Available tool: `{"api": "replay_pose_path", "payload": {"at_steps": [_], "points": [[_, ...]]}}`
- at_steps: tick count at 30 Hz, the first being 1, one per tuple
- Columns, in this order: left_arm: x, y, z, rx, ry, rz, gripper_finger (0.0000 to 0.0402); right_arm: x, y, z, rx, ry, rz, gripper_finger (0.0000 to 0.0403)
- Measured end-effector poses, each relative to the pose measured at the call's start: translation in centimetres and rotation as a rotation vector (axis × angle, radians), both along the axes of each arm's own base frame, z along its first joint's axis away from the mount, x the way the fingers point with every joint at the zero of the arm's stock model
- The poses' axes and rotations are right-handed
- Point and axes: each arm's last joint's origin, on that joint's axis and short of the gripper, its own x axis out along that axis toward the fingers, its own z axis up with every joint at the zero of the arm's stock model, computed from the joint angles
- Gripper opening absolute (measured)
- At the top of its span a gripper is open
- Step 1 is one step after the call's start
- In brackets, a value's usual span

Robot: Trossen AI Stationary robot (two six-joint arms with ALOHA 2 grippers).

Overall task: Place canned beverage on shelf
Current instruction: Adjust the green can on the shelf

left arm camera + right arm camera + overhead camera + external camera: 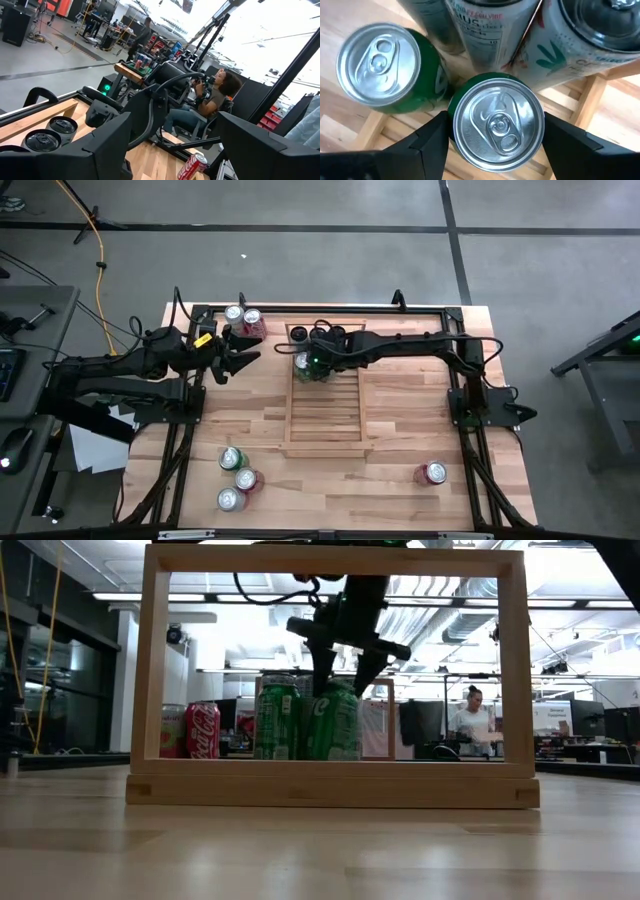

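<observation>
On the tabletop (400, 430) the light-wood shelf (325, 415) lies in the middle, its far end holding a cluster of upright cans. Three dark-topped cans (318, 332) stand in a row along the far end bar, and just in front of them are two green cans side by side. One green can (382, 62) stands free beside the other. The second green can (496, 122) sits on the slats directly under the right claw (494, 137), whose two fingers (427, 140) stand on either side of the can's body, spread about a can's width; whether they press on it or only straddle it cannot be told. In the low view that claw comes down from above onto the green can's top.

Off the shelf, near the far left corner, a red can and a silver-topped can (243, 318) stand together, and the left claw (238, 352) hovers just beside them, its fingers parted and holding nothing. Three more cans (236, 480) stand near the front left edge, and a red can (432, 472) stands alone toward the front right.
</observation>
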Motion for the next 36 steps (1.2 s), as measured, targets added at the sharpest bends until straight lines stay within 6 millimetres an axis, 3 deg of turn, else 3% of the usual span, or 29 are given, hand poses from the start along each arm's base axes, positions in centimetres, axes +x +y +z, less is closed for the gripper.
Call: {"api": "replay_pose_path", "payload": {"at_steps": [10, 36], "points": [[-0.01, 0.00, 0.08, -0.008, -0.010, -0.001, 0.0282, 0.43, -0.14, -0.30, -0.006, -0.024, -0.015, 0.0308], [-0.01, 0.00, 0.11, -0.008, -0.013, -0.001, 0.0282, 0.43, -0.34, -0.27, 0.038, -0.040, -0.014, 0.0314]]}}
